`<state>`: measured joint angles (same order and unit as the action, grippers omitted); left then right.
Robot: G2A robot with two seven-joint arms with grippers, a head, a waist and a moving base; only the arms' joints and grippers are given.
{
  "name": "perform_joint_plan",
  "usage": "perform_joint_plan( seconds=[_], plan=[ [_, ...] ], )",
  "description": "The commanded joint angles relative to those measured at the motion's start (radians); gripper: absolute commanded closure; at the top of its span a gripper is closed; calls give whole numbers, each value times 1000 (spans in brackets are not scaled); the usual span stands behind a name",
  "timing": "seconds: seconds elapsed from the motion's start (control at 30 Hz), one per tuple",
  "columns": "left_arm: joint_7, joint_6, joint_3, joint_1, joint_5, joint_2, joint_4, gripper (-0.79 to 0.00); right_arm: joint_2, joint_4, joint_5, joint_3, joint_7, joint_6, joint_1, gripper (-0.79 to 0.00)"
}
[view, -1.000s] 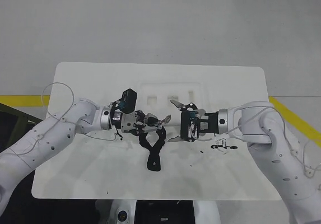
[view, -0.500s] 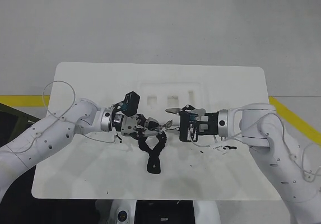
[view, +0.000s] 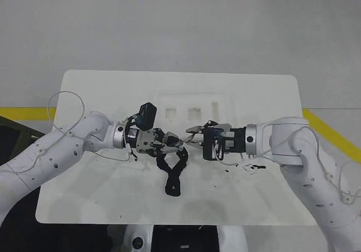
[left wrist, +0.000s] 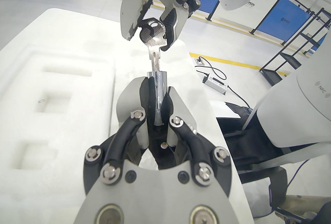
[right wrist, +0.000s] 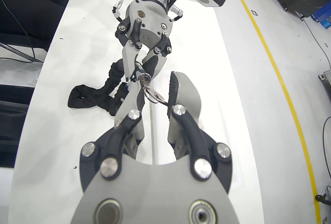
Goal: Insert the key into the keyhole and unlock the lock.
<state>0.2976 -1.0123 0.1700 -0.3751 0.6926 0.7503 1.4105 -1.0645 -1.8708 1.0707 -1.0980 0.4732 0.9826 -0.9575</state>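
Lock cylinder (left wrist: 158,80): lower half is hidden within left gripper (left wrist: 156,86). Key (left wrist: 152,36): tip's depth inside cannot be told.

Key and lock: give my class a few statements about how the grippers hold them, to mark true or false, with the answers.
1. The right gripper grips the key by its head. True.
2. The left gripper is open and holds nothing. False: it is shut on the chrome lock cylinder.
3. The lock's black cable rests on the white table. True.
4. The key lies flat on the table beside the lock. False: it is held above the table, with its blade meeting the end of the cylinder.
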Motion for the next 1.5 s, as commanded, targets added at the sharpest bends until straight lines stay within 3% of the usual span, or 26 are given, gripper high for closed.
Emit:
perform_joint_plan(
  seconds=[0.0, 0.33, 0.6, 1.13, 1.2, 1.23, 1.27, 1.3, 1.47],
  plan=[
    [12, 0, 0, 0, 11, 0, -2, 0, 0, 7, -29, 5, 10, -6, 2, 0],
    [66, 0, 0, 2, 72, -1, -12, 0, 2, 39, -282, 46, 154, -118, 22, 0],
    [129, 0, 0, 15, 170, -4, -25, 0, 3, 56, -489, 71, 266, -263, 36, 0],
    [147, 0, 42, 15, 229, -26, -35, 0, -4, 32, -575, 118, 336, -427, 47, 0],
    [142, 0, 51, 8, 230, -30, -28, 0, -6, 35, -576, 129, 334, -428, 55, -142],
    [139, 0, 55, 5, 231, -32, -25, 0, -7, 38, -576, 133, 331, -428, 58, -336],
    [137, 0, 59, 2, 231, -33, -22, 0, -8, 41, -575, 136, 329, -429, 61, -690],
    [134, 0, 64, -1, 231, -34, -21, 0, -9, 44, -575, 140, 326, -428, 64, -785],
    [104, 0, 79, -20, 230, -43, -38, 0, -10, 54, -572, 136, 306, -423, 66, -785]
  ],
)
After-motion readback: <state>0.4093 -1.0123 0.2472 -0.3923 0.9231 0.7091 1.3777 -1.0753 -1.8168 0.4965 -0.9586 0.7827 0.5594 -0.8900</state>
